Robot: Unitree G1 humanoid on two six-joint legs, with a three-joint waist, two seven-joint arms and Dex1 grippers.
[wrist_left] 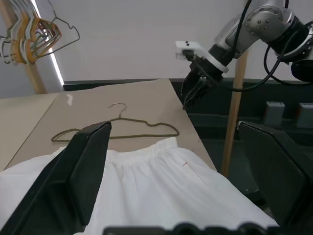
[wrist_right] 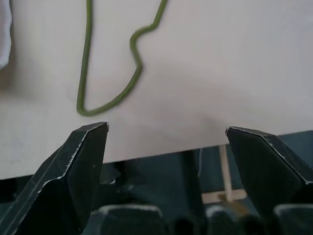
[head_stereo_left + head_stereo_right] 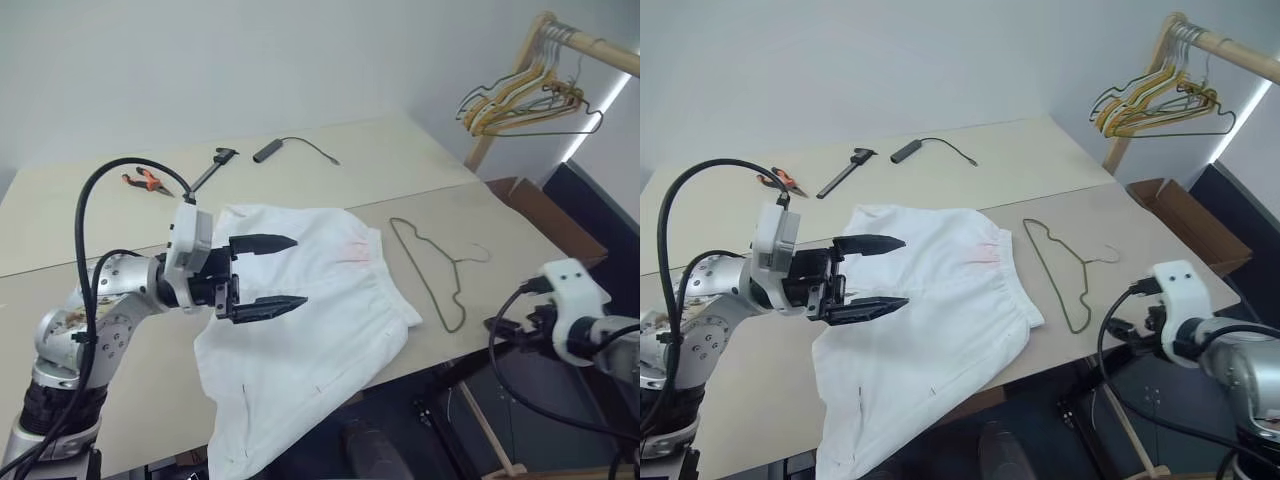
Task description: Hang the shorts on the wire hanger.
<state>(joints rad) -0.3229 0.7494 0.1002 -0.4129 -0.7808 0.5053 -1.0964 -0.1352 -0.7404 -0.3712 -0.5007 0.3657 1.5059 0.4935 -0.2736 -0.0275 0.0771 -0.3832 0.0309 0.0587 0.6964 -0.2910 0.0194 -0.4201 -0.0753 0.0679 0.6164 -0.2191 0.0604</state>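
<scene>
1. We see our left gripper [image 3: 270, 272] spread wide and empty, hovering over the one pair of shorts [image 3: 310, 320].
2. The shorts lie flat on the table [image 3: 420, 170], waistband toward three o'clock, legs toward seven.
3. One wire hanger [image 3: 432, 272] lies just beside the waistband, long axis twelve to six, hook at three.
4. Our right gripper [image 2: 166, 139] is wide open, holding nothing, at the table's edge.

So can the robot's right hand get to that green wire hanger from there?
Probably yes. The right gripper is open, just off the table edge, and the wire hanger lies bare beside the shorts, with nothing between them.
</scene>
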